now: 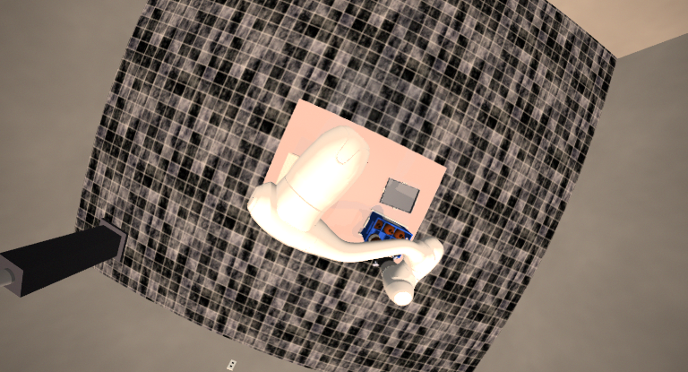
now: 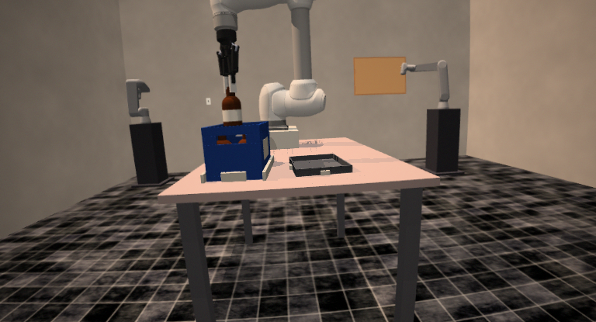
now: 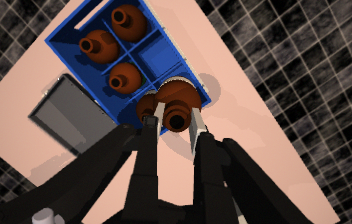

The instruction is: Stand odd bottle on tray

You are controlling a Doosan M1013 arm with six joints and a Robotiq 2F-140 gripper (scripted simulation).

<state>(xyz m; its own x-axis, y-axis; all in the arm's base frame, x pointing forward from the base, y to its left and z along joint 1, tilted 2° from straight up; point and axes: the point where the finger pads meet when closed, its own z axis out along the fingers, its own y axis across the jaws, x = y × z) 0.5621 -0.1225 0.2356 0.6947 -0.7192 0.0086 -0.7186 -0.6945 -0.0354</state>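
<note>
My gripper (image 2: 229,84) (image 3: 177,115) is shut on the neck of a brown bottle (image 2: 231,102) (image 3: 178,95) with a pale label. It holds this bottle about upright above the far part of the blue crate (image 1: 369,228) (image 2: 235,164) (image 3: 158,57); its lower end is hidden behind the crate's rim in the exterior view. The other four brown bottles (image 3: 130,24) (image 3: 102,47) (image 3: 126,78) (image 3: 146,106) stand in crate compartments, the last partly hidden by the held bottle and a finger. One compartment beside them shows empty. The dark grey tray (image 1: 399,196) (image 2: 317,162) (image 3: 72,120) lies level and empty beside the crate.
The pink table (image 1: 370,138) (image 2: 375,167) carries both, with pale blocks (image 2: 233,176) around the crate's foot and small ones at the tray. The arm's base (image 2: 284,138) stands behind them. Two other arms on dark pedestals (image 2: 148,153) (image 2: 443,140) stand away from the table.
</note>
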